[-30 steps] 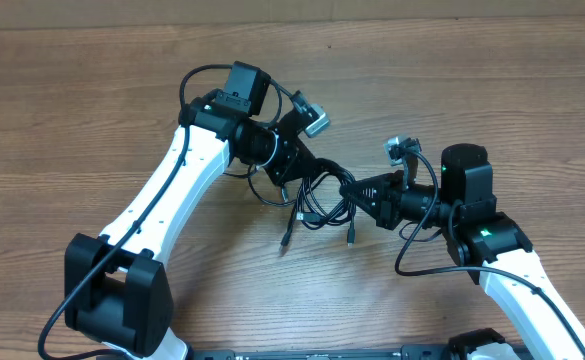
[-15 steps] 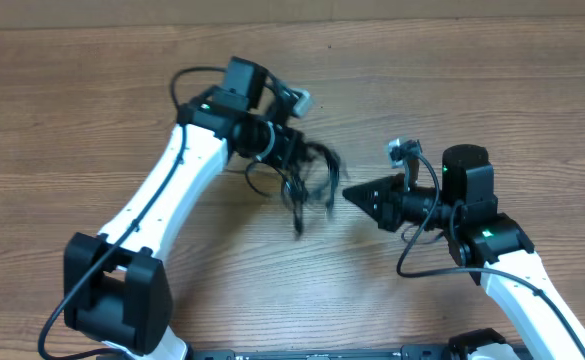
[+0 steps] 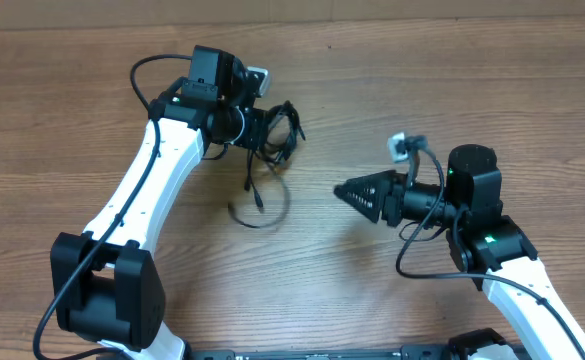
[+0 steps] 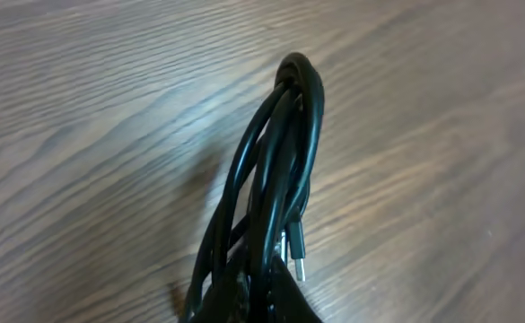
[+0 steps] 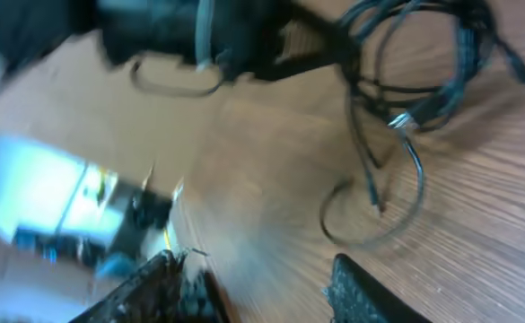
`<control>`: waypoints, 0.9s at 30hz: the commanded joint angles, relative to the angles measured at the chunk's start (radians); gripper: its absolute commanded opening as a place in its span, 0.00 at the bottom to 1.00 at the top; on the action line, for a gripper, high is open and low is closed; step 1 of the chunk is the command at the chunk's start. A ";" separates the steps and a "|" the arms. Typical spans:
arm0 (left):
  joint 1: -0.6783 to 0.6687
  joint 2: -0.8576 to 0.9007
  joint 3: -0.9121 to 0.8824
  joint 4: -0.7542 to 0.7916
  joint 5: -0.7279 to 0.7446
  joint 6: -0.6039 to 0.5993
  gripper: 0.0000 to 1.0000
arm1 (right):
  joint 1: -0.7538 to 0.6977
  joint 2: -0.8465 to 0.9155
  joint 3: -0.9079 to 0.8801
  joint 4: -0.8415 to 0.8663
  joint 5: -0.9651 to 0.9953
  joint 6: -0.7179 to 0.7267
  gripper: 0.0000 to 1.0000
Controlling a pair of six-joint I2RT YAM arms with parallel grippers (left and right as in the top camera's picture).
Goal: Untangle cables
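We see the left end effector (image 3: 264, 130) clamped shut on the cables (image 3: 280, 125). It holds the bundle above the table (image 3: 472, 80), left of centre toward the far edge. In the left wrist view several black strands rise out of the jaws in a tight hairpin, w/ one small metal plug (image 4: 299, 260) dangling beside them. One strand hangs down from the bundle & ends in a loose loop (image 3: 257, 212) hanging above the wood. The right end effector (image 3: 344, 190) is well apart from the bundle, pointing toward it. Its fingers are apart w/ nothing between them; the right wrist view is blurred but shows bare wood in the gap.

Handling, as we judge it: the cords are thin, light & v. floppy. They won't keep shape, & strands will drag each other. Best hold for the right side is prob. a single strand, the hanging one or its loop, not the pinched hairpin. That way one cord draws out while the left anchors the rest. Plugs may snag in loops, so pull gently.
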 commanded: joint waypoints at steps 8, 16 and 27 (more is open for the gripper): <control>-0.004 -0.002 0.016 0.006 0.428 0.325 0.04 | 0.072 0.100 0.004 0.098 0.328 0.539 0.52; -0.018 -0.002 0.016 -0.005 0.465 0.350 0.04 | 0.144 0.230 0.004 0.280 0.329 0.582 0.52; -0.084 -0.002 0.016 -0.035 0.464 0.399 0.04 | 0.149 0.304 0.004 0.438 0.415 0.685 0.44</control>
